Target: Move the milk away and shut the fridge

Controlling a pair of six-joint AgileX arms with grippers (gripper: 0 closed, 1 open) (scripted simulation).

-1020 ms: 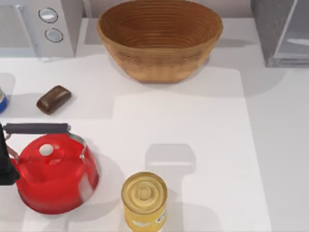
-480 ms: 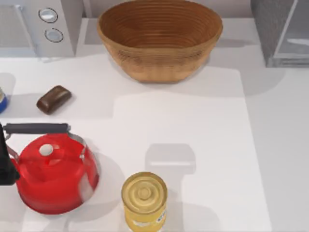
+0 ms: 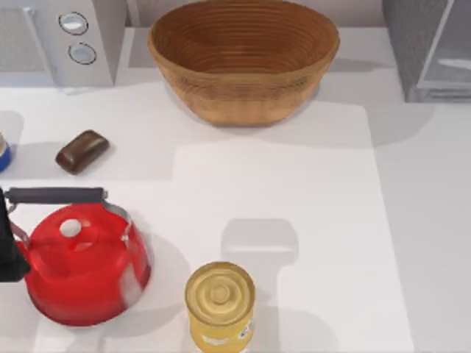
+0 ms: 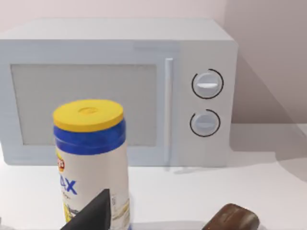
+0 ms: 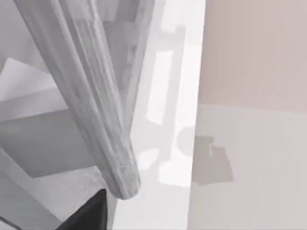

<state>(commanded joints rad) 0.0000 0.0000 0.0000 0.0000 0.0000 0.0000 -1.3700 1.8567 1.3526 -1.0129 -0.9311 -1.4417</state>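
fridge [image 3: 430,48]: right of the basket [image 3: 243,59], door [image 5: 91,105] ajar | right gripper [image 5: 84,215]: beside door edge, jaws cannot tell | left gripper [image 4: 91,215]: near blue-and-yellow canister [image 4: 91,158], facing microwave [image 4: 120,91], jaws cannot tell

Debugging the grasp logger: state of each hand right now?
Left hand: by the yellow-lidded canister; cannot be told.
Right hand: at the fridge door edge; cannot be told.

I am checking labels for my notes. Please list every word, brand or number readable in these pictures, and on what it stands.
"AX": large blue letters on the canister; the word's start is cut off.
Small red logo above it: too blurred to read.
Yellow can print: too small to read.
Microwave knobs: no text.
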